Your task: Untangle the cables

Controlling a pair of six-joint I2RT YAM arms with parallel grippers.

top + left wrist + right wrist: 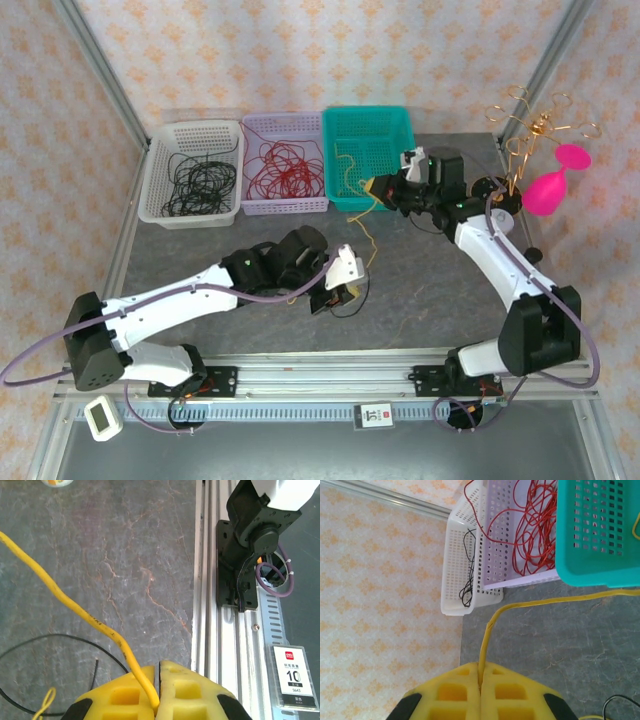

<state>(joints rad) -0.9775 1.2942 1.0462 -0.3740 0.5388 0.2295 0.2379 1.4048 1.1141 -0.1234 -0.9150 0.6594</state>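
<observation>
Looking at the top view, you find the yellow cable [366, 232] strung between both tools. Its long axis runs from the left tool [338, 296] toward 1 o'clock, up to the right tool [379, 187], over the grey veined counter [430, 290]. Each tool has its yellow, square-pocketed pads pressed together, pinching the yellow cable.

In the left wrist view, the round, smooth strand leaves the pads toward 10 o'clock. A thin black cable [50, 638] arcs on the counter at 8 o'clock.

In the right wrist view, the strand rises toward 12 o'clock, then bends to 3 o'clock below the perforated teal basket [600, 555]. Red cables [535, 535] lie coiled in the lavender basket [495, 555].
</observation>
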